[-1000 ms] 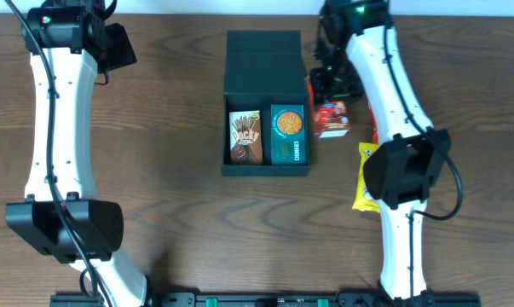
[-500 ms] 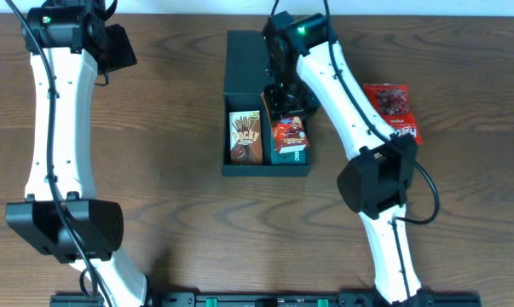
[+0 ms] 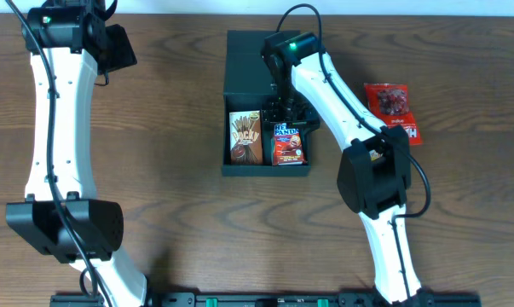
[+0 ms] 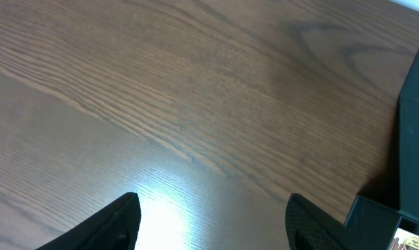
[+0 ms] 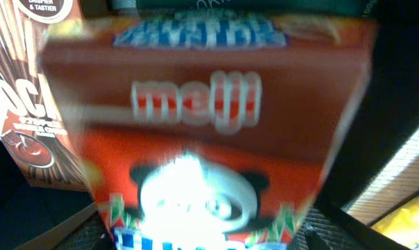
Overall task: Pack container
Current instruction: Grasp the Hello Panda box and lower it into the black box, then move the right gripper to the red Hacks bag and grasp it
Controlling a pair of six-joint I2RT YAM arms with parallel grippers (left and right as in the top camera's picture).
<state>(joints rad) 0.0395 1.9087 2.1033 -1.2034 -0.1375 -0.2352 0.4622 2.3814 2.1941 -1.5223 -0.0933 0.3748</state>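
The container (image 3: 247,65) is a dark teal-black box at the table's middle back, its flap lid lying open behind it. Its corner also shows in the left wrist view (image 4: 412,139). A brown Pocky box (image 3: 246,138) lies in its left half and shows in the right wrist view (image 5: 21,97). My right gripper (image 3: 289,114) is open over a red Hello Panda box (image 3: 288,145), lying in the container's right half and filling the right wrist view (image 5: 209,118). What lies under that box is hidden. My left gripper (image 3: 113,47) is open and empty over bare table at the far left (image 4: 212,223).
A red snack pack (image 3: 395,111) lies on the wooden table to the right of the container. A bit of yellow packet (image 5: 411,223) shows at the right wrist view's lower right corner. The right arm (image 3: 342,94) crosses above the container's right side.
My right gripper carried the red box from the table to the right of the container leftward, over its right half, and then lower over the teal cookie box. The left arm has not moved.
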